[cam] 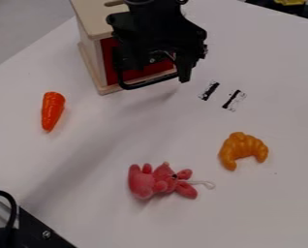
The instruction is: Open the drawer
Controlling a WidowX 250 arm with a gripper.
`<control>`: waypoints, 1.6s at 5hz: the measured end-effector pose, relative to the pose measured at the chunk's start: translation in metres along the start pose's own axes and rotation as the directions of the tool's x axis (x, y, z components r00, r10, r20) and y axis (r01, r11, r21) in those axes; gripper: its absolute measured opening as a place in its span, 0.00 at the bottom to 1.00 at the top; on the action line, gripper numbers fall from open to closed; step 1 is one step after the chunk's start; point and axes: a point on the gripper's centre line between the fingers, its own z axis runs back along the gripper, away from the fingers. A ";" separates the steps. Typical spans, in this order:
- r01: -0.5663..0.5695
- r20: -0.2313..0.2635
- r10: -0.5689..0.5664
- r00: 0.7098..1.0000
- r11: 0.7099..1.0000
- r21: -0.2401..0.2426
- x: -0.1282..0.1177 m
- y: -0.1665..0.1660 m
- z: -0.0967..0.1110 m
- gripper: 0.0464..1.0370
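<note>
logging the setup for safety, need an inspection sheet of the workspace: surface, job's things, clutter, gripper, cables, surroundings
surface: white table, two short black marks right of the cabinet
job's things: red drawer front in a wooden cabinet, looks shut; black handle juts forward
clutter: orange carrot, pink plush toy, toy croissant
gripper: black gripper at the drawer front, handle contact unclear
cables: black cable curving at lower left
surroundings: yellow item at the upper right edge
</note>
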 end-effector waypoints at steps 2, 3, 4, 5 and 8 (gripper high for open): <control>0.068 -0.027 -0.067 0.997 0.997 0.048 -0.011 0.008 -0.008 0.96; 0.142 -0.011 -0.142 0.990 0.988 0.063 -0.008 0.011 -0.007 0.96; 0.296 -0.027 -0.295 0.955 0.953 0.066 -0.006 0.017 -0.013 0.96; 0.450 -0.055 -0.448 0.893 0.891 0.056 0.005 0.026 -0.024 0.96; 0.670 -0.189 -0.672 0.716 0.738 -0.087 0.031 0.033 -0.073 0.96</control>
